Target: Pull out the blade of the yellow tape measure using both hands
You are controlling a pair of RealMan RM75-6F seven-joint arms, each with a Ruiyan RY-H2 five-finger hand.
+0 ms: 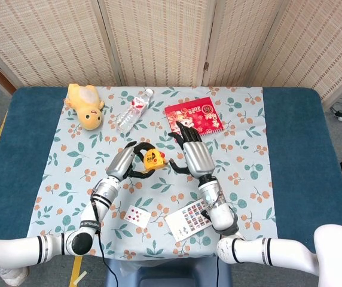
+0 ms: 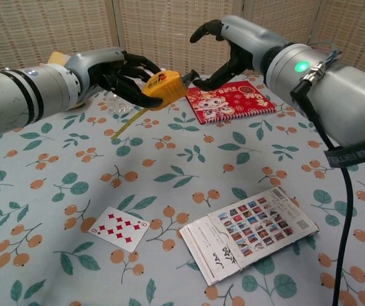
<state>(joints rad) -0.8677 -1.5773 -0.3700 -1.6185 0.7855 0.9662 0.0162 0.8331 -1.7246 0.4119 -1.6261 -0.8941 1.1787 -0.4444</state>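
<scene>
My left hand (image 1: 125,161) (image 2: 115,73) grips the yellow tape measure (image 1: 152,159) (image 2: 163,86) and holds it above the flowered cloth, left of centre. A thin yellow strap (image 2: 128,121) hangs from the case above the cloth. My right hand (image 1: 194,154) (image 2: 237,51) is just right of the case with its fingers arched and apart. Its thumb tip reaches the front end of the case. Whether it pinches the blade tip is hidden, and no drawn-out blade shows between the hands.
A red booklet (image 1: 194,116) (image 2: 230,101) lies behind the hands. A water bottle (image 1: 133,109) and a yellow plush toy (image 1: 85,103) lie at the back left. A playing card (image 2: 119,228) and a picture booklet (image 2: 253,233) lie near the front edge.
</scene>
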